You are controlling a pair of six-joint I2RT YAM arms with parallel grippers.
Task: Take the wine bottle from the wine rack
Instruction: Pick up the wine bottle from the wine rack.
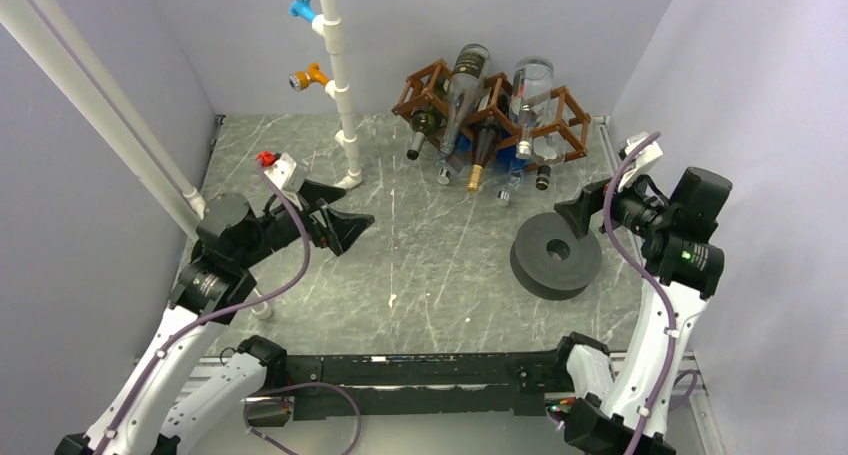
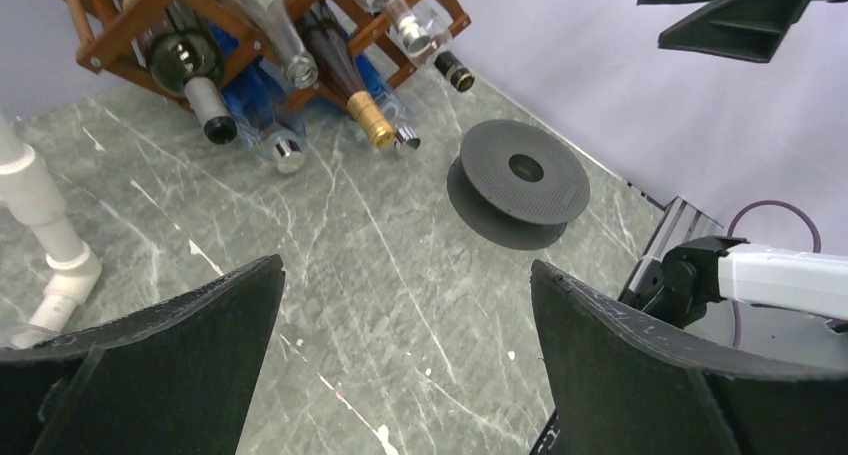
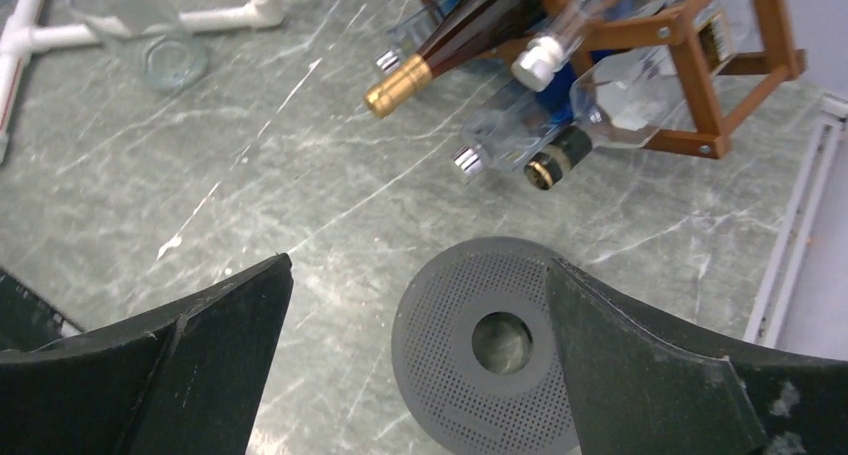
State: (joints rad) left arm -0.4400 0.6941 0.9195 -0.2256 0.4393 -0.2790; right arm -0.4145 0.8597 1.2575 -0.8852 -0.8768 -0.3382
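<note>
As wine rack (image 3: 698, 75) stands apart, left fingers (image 2: 180, 360), right fingers (image 3: 185, 365) spread wide

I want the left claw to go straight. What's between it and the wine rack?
Just bare table between the left claw and the wine rack, seen in the top view.

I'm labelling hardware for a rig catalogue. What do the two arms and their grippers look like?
Both the left arm and right arm have white links, black joints and a purple cable alongside. The left gripper and right gripper carry broad, black, wedge-shaped fingers. A red tag marks the left wrist.
</note>
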